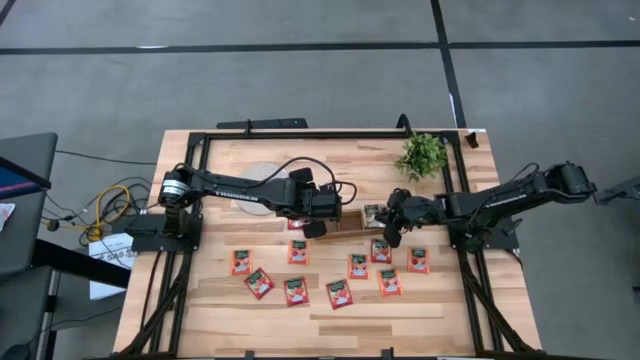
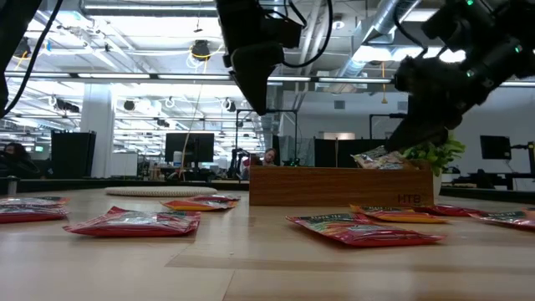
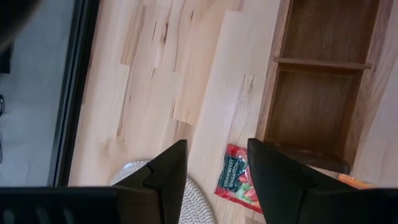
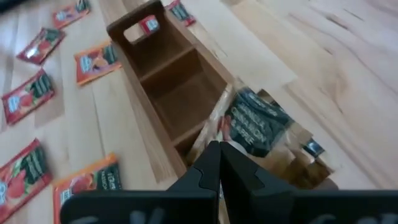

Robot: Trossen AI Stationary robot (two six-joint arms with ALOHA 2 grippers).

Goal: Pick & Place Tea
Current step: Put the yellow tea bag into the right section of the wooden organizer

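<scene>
Risk first: the right gripper (image 4: 214, 163), fingers pressed together, hangs at the end of the tray (image 4: 163, 68) nearest the table's right edge; judged from here, the pale sachet (image 4: 217, 121) leaning on the tray's rim, edge up by the fingertips, could tip out onto the table (image 1: 330, 320) if the fingers brush it, and whether they pinch it cannot be told. The left gripper (image 3: 214, 180), fingers apart and holding nothing, hangs above a red sachet (image 3: 238, 178) lying just outside the tray's other end, beside a round woven mat (image 3: 165, 202); closing off-centre would likely slide that flat packet, not lift it. Contents: the tray's end compartment under the right gripper holds a dark green sachet (image 4: 256, 121) with the pale one; the middle and far compartments look bare wood. Most of the tea remains loose: red sachets (image 1: 340, 292) are scattered between the tray and the table's near edge. A potted plant (image 1: 421, 154) stands by the far right corner
</scene>
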